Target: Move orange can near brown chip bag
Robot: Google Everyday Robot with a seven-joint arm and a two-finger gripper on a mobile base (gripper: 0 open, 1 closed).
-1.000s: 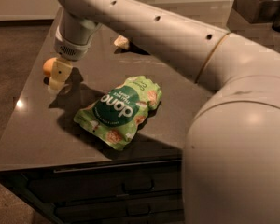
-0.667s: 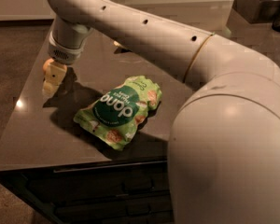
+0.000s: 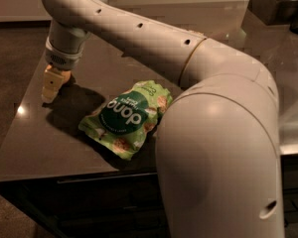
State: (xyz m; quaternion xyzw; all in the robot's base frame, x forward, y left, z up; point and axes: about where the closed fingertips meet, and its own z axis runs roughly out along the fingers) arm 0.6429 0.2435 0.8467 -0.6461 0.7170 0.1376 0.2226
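Note:
My gripper (image 3: pixel 51 83) hangs at the far left of the dark countertop (image 3: pixel 49 138), close to its left edge, left of the green bag. Only a bit of the orange can is visible; the rest is covered by the gripper. The gripper does not hold it. The brown chip bag is hidden behind my arm (image 3: pixel 139 33), which sweeps across the back of the counter.
A bright green chip bag (image 3: pixel 126 117) with a dark green circle lies flat in the middle of the counter. Dark containers (image 3: pixel 278 1) stand at the back right. The robot's large body (image 3: pixel 218 157) fills the right foreground. The counter drops off at the left and front.
The gripper has moved a little left and down over the orange can. The arm now covers the brown chip bag at the back.

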